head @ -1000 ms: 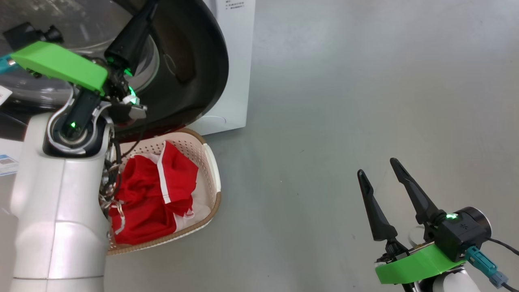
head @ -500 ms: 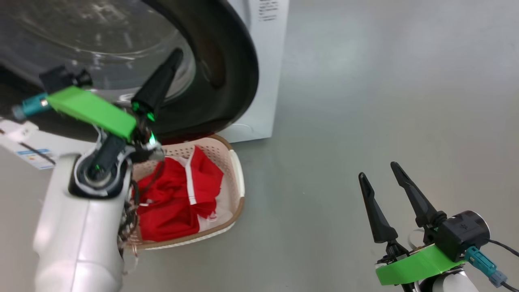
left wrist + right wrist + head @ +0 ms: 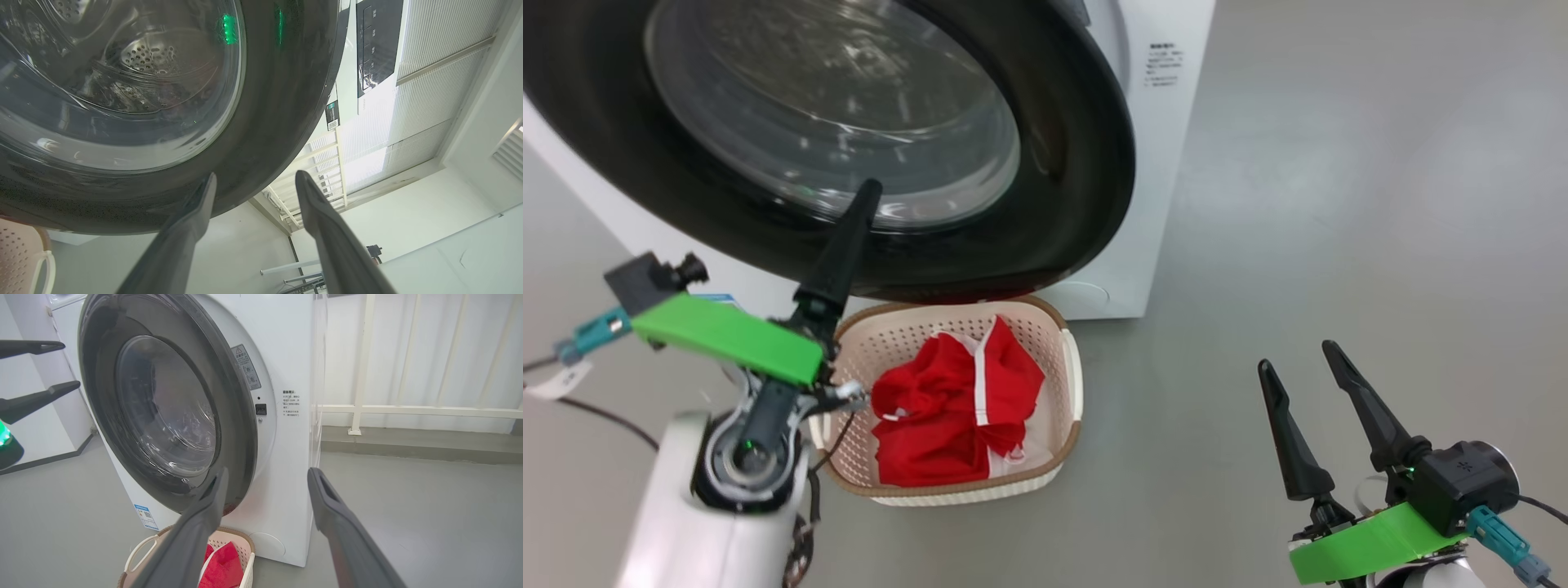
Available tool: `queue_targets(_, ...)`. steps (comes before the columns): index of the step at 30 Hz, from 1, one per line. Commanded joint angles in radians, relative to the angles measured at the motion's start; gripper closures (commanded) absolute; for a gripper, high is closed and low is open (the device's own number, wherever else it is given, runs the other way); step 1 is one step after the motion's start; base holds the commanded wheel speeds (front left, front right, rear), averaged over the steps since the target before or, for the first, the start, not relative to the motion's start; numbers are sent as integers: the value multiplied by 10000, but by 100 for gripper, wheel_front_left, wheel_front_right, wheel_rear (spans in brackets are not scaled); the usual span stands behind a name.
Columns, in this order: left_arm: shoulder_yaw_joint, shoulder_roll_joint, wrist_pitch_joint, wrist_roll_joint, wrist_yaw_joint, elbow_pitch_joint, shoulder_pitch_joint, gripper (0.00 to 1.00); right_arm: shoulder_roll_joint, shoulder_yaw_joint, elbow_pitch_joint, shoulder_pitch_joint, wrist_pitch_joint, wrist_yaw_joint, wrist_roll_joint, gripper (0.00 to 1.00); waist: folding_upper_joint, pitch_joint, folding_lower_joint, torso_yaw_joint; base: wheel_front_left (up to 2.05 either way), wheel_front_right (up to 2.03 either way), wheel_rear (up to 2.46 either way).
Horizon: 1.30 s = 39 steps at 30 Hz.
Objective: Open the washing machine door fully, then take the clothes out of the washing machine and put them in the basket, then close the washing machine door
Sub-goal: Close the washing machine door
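The washing machine door (image 3: 1086, 163) stands partly open, swung out from the front of the white washing machine (image 3: 1152, 245); it is not latched. On the grey floor (image 3: 1298, 204) right below it stands the basket (image 3: 1072, 384), with the red, white-trimmed clothes (image 3: 947, 416) heaped inside. The left gripper (image 3: 255, 177) is spread and empty, its fingers pointing at the door's lower black rim. The right gripper (image 3: 1298, 358) hovers well off to the right, also parted and holding nothing.
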Motion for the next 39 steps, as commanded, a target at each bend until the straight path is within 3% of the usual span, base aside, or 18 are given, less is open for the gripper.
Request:
queue_targets(1, 181, 377, -276, 382, 82, -511, 200, 0, -93, 212, -217, 3, -57, 62, 54, 0, 0, -300, 0, 303, 0, 0, 0)
queue_targets(11, 12, 703, -1843, 2137, 198, -2060, 1860, 0, -93, 116, -185, 170, -59, 62, 104, 0, 0, -782, 0, 508, 0, 0, 0)
queue_targets(21, -339, 1333, -3463, 4664, 562, -2869, 3149, 0, -93, 19, -179, 332, -60, 62, -56, 0, 0, -1192, 0, 496, 0, 0, 0)
queue_targets(34, -961, 2120, -4586, 8143, 1664, -3204, 4568, 0, -93, -194, -268, 699, -63, 62, -106, 0, 0, -1602, 0, 387, 0, 0, 0)
queue_targets(39, -1028, 2140, -4658, 8717, 1949, -3248, 5123, 0, -93, -379, -331, 810, -63, 62, -144, 0, 0, -1639, 0, 296, 0, 0, 0)
